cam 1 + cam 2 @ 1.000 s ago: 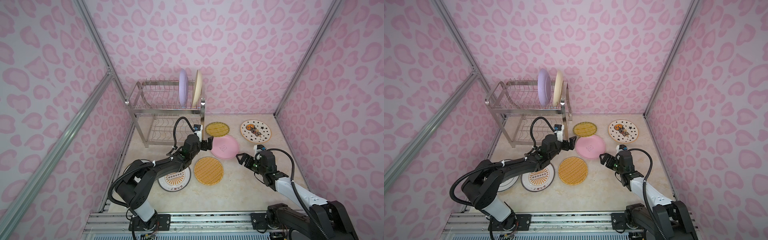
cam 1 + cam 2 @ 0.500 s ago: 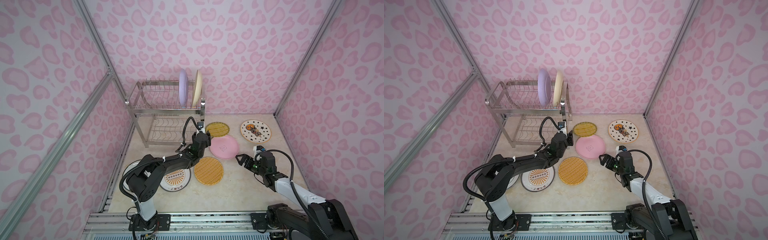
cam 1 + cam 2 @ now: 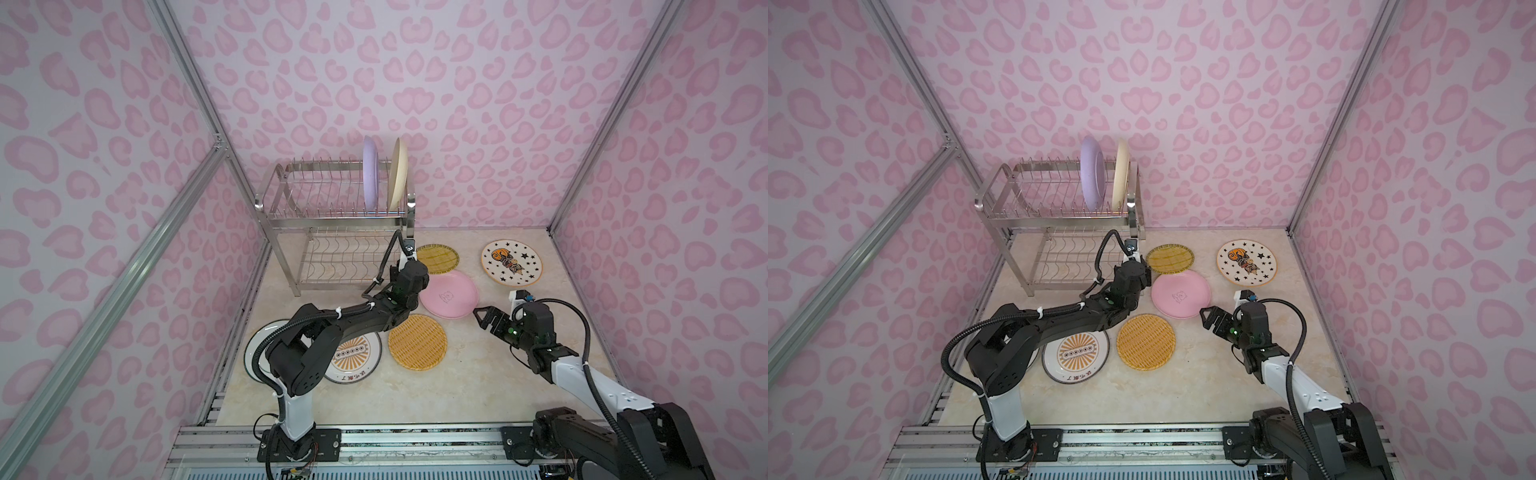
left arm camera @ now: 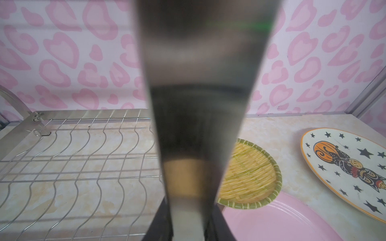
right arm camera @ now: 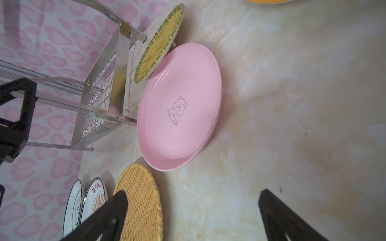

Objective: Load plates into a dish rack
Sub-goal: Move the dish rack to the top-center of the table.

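Dish rack [image 3: 332, 217], far left: lilac plate [image 3: 370, 174] and cream plate [image 3: 398, 174] stand upright in the top tier. My left pincer [image 4: 188, 221] is clamped on the rack's near right leg. Pink plate [image 3: 449, 294] lies flat, centre. My right pincer [image 3: 481, 316], jaws apart, sits just right of it.

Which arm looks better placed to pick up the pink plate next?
Probably the right: the right end effector stands open, facing the pink plate at its near rim. The left arm is crowded against the dish rack, and its wrist view is partly blocked.
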